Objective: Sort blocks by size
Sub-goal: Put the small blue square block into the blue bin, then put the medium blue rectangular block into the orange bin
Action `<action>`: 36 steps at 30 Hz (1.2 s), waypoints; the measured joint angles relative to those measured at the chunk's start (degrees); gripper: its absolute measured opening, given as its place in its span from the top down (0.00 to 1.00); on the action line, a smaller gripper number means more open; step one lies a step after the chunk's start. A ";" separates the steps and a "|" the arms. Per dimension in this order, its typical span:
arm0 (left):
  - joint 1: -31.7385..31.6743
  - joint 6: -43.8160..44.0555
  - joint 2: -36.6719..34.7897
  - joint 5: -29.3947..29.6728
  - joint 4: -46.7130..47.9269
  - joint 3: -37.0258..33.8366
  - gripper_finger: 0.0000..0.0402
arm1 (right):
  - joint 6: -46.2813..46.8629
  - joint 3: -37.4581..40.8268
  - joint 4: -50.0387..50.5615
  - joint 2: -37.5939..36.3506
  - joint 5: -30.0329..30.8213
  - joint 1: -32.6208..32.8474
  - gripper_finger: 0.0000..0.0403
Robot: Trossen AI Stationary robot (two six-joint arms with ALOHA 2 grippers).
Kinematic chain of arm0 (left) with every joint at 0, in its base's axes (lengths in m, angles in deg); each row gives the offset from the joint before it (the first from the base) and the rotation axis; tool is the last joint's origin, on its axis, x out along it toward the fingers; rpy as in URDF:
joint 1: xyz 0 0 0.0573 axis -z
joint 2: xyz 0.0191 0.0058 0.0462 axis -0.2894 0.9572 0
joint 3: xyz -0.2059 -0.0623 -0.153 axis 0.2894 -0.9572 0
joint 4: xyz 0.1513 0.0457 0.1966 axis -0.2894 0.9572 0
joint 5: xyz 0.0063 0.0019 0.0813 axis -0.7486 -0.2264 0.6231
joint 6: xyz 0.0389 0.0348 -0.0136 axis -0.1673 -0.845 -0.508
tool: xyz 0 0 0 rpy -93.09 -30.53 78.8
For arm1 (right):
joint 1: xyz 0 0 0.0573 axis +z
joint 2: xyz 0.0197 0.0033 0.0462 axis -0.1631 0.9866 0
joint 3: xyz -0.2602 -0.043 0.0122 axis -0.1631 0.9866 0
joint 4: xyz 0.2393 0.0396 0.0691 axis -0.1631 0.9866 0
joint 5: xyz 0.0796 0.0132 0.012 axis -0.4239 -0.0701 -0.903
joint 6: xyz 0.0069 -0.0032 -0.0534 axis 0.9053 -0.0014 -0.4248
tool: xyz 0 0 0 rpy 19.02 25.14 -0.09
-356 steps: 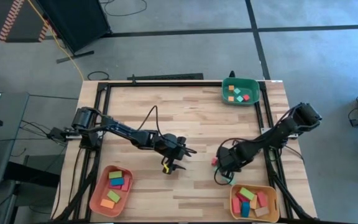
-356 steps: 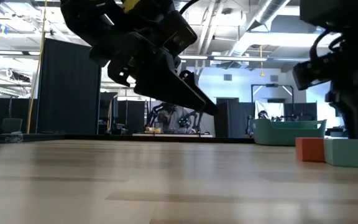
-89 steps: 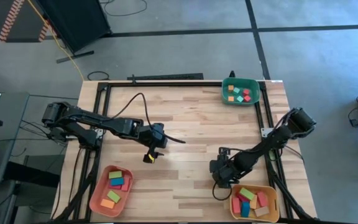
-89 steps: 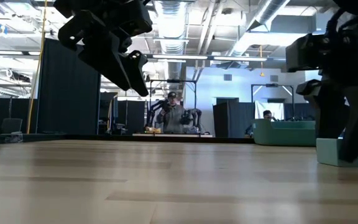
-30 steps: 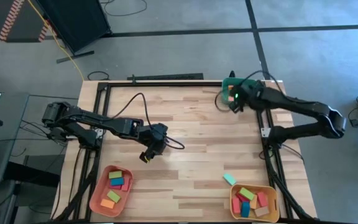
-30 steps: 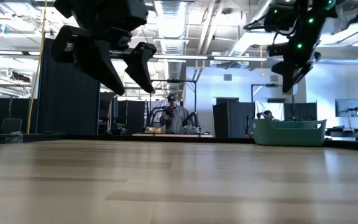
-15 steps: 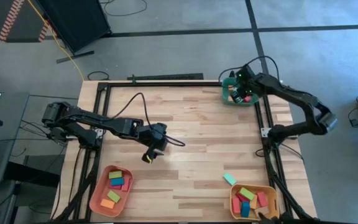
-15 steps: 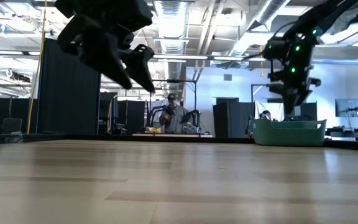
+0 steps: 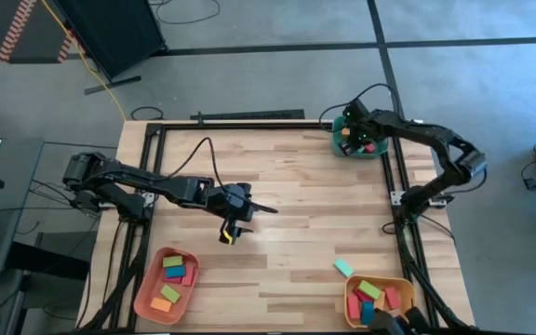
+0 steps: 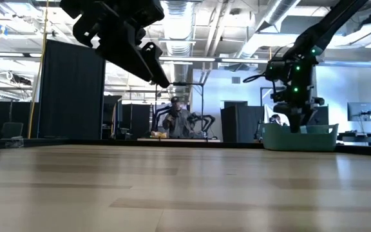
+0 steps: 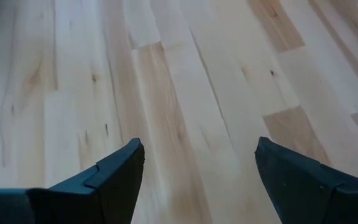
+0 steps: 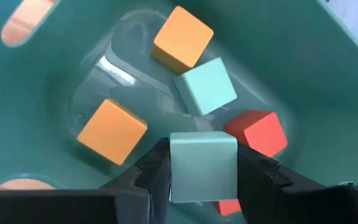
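My right gripper (image 12: 202, 180) is at the table's far right, lowered into the green tray (image 9: 384, 140) and shut on a teal cube block (image 12: 202, 165). Below it in the tray lie two orange cubes (image 12: 181, 38) (image 12: 112, 130), another teal cube (image 12: 205, 85) and two red ones (image 12: 260, 132). In the low view the right gripper (image 10: 295, 122) dips behind the tray's wall (image 10: 300, 138). My left gripper (image 9: 254, 210) hangs open over bare wood at mid-table, nothing between its fingers (image 11: 117, 171). My right gripper pinches the teal cube by two opposite side faces (image 12: 174, 168) between its two fingers (image 12: 257, 171). The fingers come steeply from above. The cube sits level in the hold, above the loose cubes in the tray; whether it touches the tray's floor I cannot tell.
A lone teal block (image 9: 343, 268) lies on the wood near the yellow tray (image 9: 408, 296), which holds several blocks at the near right. A salmon tray (image 9: 147, 300) with several blocks stands at the near left. A person (image 10: 174, 119) shows far behind the table.
My right gripper has carried the teal cube from the wood near the yellow tray across into the green tray. My left gripper has rolled about its own axis while shifting and rising a little.
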 joint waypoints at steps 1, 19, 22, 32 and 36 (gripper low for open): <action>-0.02 -0.02 0.00 0.34 -0.27 0.00 0.27 | 0.00 0.00 -0.02 0.00 0.01 0.00 0.57; -0.04 0.22 0.00 1.74 -1.92 0.00 0.27 | 0.45 0.00 1.31 -0.04 0.00 -0.02 0.47; -0.04 1.10 0.00 1.74 -1.92 0.00 0.27 | 0.96 0.00 1.35 -0.25 0.00 0.00 0.41; 0.07 1.12 0.00 0.65 -1.81 0.00 0.27 | 2.31 0.00 2.60 -11.79 0.02 4.33 0.34; 0.64 -1.54 0.28 0.66 -2.00 0.00 0.27 | 6.14 0.00 6.89 -18.24 0.02 9.44 0.34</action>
